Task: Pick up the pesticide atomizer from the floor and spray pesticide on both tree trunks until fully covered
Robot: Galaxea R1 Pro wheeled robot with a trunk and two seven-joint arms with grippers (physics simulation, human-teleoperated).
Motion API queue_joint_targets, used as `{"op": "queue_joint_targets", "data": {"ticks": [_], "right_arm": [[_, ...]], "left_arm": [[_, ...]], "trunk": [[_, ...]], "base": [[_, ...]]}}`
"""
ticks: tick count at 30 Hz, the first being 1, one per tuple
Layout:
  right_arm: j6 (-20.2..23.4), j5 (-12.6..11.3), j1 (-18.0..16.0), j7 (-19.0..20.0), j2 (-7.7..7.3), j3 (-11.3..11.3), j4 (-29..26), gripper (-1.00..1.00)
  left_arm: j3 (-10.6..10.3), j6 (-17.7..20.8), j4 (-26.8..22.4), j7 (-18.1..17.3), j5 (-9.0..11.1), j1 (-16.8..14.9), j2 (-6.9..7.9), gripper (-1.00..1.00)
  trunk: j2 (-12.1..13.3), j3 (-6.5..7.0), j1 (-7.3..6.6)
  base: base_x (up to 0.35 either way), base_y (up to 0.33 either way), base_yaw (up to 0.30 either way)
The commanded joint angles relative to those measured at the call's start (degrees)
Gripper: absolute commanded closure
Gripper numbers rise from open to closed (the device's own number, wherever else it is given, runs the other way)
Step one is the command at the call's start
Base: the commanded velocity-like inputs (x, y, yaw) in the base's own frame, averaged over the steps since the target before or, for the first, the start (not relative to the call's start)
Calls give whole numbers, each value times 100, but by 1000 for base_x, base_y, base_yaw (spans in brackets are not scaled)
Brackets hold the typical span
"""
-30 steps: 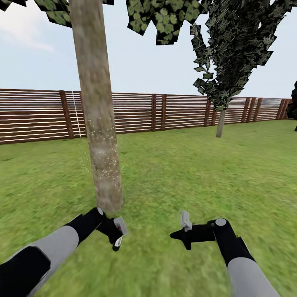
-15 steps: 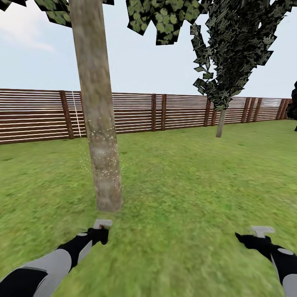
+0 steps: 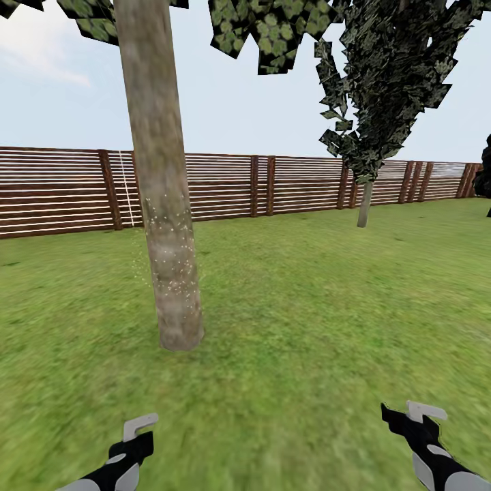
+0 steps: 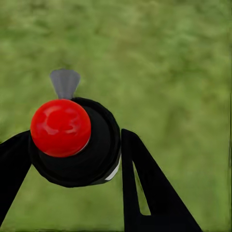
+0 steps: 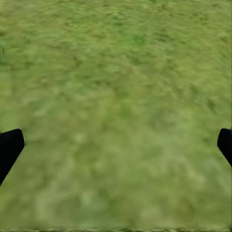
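The near tree trunk (image 3: 164, 204), thick and grey-brown, rises from the grass left of centre, with pale specks dotted over its lower part. The second tree's trunk (image 3: 365, 204) stands far off by the fence. Low at the view's bottom left, short of the near trunk, is my left gripper (image 3: 135, 447). In the left wrist view the left gripper (image 4: 72, 169) is shut on the pesticide atomizer (image 4: 72, 140), a black body with a red round cap and a grey nozzle. My right gripper (image 3: 404, 419) sits at the bottom right. Seen from the wrist, the right gripper (image 5: 116, 145) is open over bare grass.
A brown slat fence (image 3: 286, 184) runs across the back of the lawn (image 3: 307, 307). A dark bush (image 3: 485, 174) stands at the far right edge. Open grass lies between me and both trees.
Both arms have drawn back and down toward the bottom of the head view; the right arm also swung out to the right. The trees and fence stay put.
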Motion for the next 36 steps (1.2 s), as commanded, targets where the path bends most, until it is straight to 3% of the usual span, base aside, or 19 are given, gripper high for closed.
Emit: {"op": "queue_joint_targets", "data": {"ticks": [1, 3, 8, 10, 36], "right_arm": [[0, -1, 0, -1, 12, 0, 48, -100], [9, -1, -2, -1, 66, 3, 87, -100], [51, -1, -1, 3, 553, 1, 103, -100], [57, -1, -1, 1, 640, -3, 105, -100], [62, -1, -1, 0, 674, -6, 104, -100]], "left_arm": [[-6, -4, -1, 6, 44, 21, -14, 100], [-5, -77, -1, 12, 78, 93, -23, 100], [0, -223, -1, 13, 97, 131, -19, 100], [-5, -227, -1, 11, 91, 132, -19, 100], [-7, -228, -1, 10, 89, 226, -36, 100]], "trunk": [[0, 0, 0], [0, 0, 0], [0, 0, 0], [0, 0, 0], [0, 0, 0]], "base": [[0, 0, 0], [0, 0, 0], [0, 0, 0], [0, 0, 0], [0, 0, 0]]}}
